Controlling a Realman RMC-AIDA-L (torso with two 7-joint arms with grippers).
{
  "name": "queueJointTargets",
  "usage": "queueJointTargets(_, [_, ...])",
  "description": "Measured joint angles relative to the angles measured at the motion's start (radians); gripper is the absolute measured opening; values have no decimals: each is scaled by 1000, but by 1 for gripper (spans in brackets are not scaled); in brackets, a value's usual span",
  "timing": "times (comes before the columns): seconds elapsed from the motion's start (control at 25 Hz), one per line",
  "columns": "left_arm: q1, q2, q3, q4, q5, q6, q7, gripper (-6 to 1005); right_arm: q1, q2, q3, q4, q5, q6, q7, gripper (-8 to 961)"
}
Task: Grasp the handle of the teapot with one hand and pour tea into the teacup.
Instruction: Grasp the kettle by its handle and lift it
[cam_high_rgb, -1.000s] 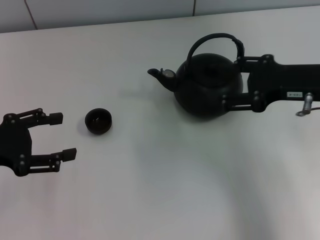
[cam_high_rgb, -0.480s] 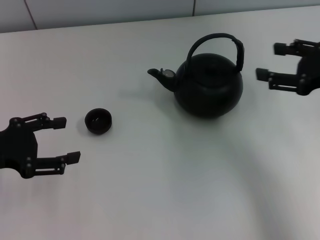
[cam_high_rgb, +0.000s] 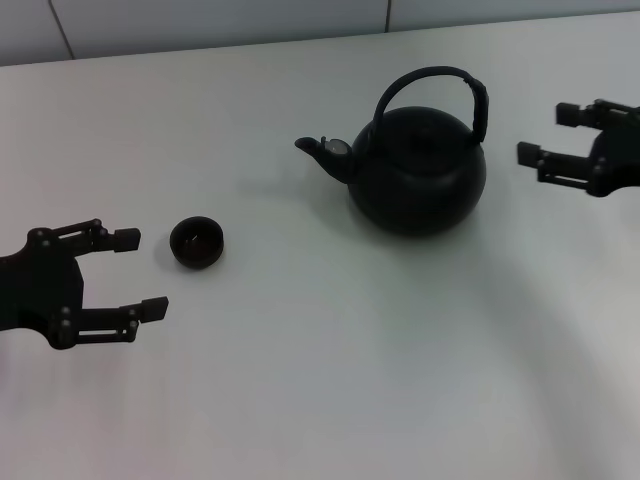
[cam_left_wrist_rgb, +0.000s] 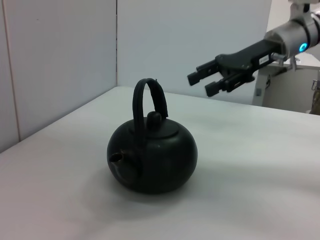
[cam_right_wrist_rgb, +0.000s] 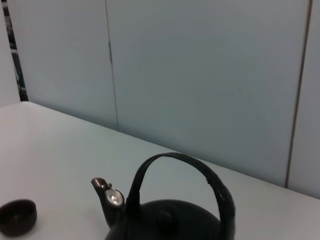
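1. Head view: teapot (cam_high_rgb: 417, 175) upright on table (cam_high_rgb: 330, 380), spout toward teacup (cam_high_rgb: 197, 242), which sits well apart on the robot's left
2. Right gripper (cam_high_rgb: 548, 139) well to the right of handle (cam_high_rgb: 481, 102), jaws spread, holding nothing, clear of pot
3. Left gripper (cam_high_rgb: 138, 275) near cup, jaws spread, idle
4. Step, judged: retreat from handle; no grasp yet
5. Next needs: right gripper to line up w/ hoop's thick ribbed side, close, lift, carry pot over to cup

Left hand (cam_high_rgb: 138, 273) open; right hand (cam_high_rgb: 546, 134) open, drawn back.
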Motion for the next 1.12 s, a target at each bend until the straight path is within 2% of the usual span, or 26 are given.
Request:
queueJointTargets(0.24, [-3, 1, 0, 1, 0, -7, -2, 864, 40, -3, 0, 150, 94, 63, -113, 751])
queueJointTargets(0.64, [-3, 4, 0, 1, -1, -19, -12, 864, 117, -7, 0, 293, 104, 141, -193, 751])
queueJointTargets(1.12, [-10, 4, 0, -5, 0, -35, -13, 863, 155, -6, 11, 349, 121, 157, -227, 750])
